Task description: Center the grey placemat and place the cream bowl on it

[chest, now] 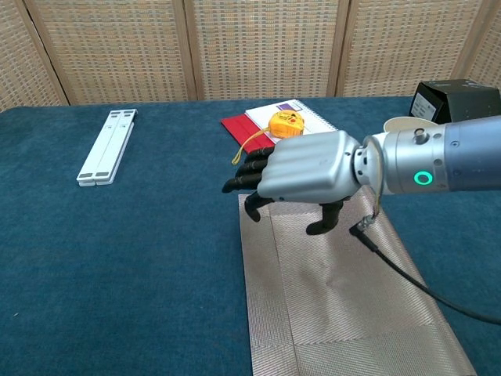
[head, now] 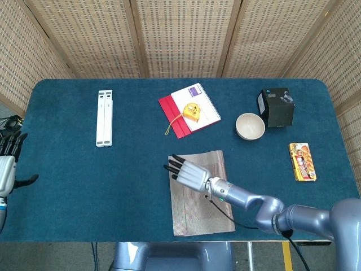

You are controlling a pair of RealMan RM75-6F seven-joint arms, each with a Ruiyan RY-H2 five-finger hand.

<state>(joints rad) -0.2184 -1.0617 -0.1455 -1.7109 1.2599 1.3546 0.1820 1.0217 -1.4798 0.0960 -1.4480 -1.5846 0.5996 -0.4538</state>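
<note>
1. One right hand (head: 190, 174) hovers, fingers spread and holding nothing, over the grey placemat (head: 203, 203) — near its far left corner.
2. Cream bowl (head: 250, 126) sits well beyond, rightward — untouched.
3. Left hand (head: 7, 169): fingers apart, holding nothing.

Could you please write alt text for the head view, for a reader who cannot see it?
Seen from above, the robot's right hand, holding nothing, reaches over the top-left corner of the grey placemat on a blue table. The cream bowl sits apart, beside a black box. The left hand shows at the left edge.
</note>
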